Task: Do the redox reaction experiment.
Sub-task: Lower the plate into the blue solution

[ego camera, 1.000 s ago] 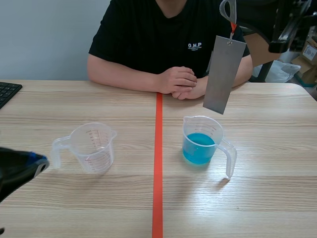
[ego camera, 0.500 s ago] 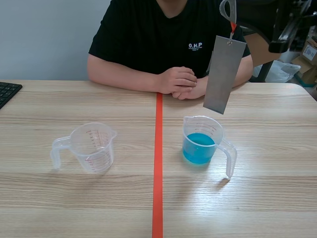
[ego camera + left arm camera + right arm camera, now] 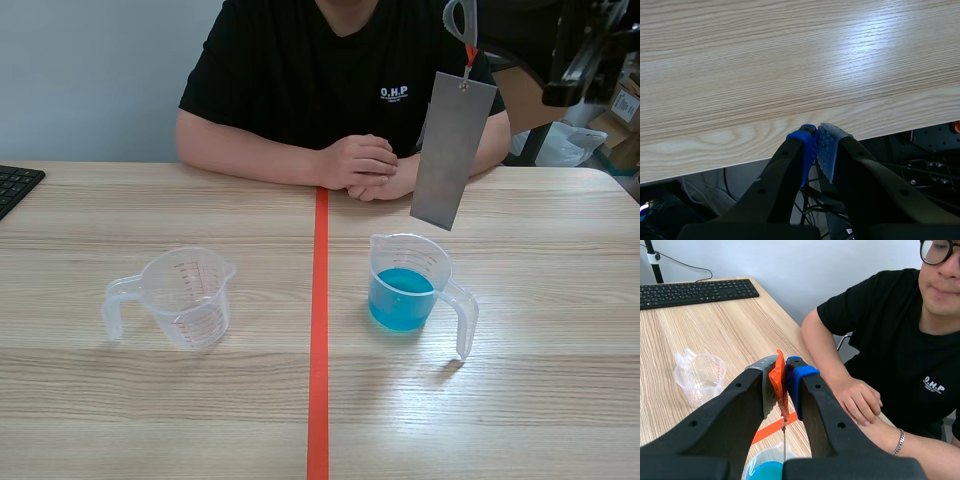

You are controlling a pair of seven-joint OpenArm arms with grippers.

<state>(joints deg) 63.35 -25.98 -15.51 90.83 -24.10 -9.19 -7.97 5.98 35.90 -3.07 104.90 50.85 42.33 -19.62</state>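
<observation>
**Materials and finishes: bench items**

- Table point(image 3: 560, 400): pale wood grain, smooth, with a soft sheen at near right.
- Tape line point(image 3: 319, 330): orange-red, flat matt.
- Hanging plate point(image 3: 453, 150): grey sheet metal, dull and unpolished.
- Orange tab point(image 3: 779, 385): thin, creased strip.
- Left cup point(image 3: 185, 297): clear plastic, smooth, slightly cloudy.
- Right cup point(image 3: 445, 262): the same clear plastic, holding glossy blue liquid point(image 3: 402, 297).
- Keyboard point(image 3: 695, 291): black matt plastic.
- Person's shirt point(image 3: 320, 80): black matt cloth.
- Right gripper point(image 3: 781, 365): black matt fingers. The pads point(image 3: 799, 374) are dotted and rubbery-looking.
</observation>
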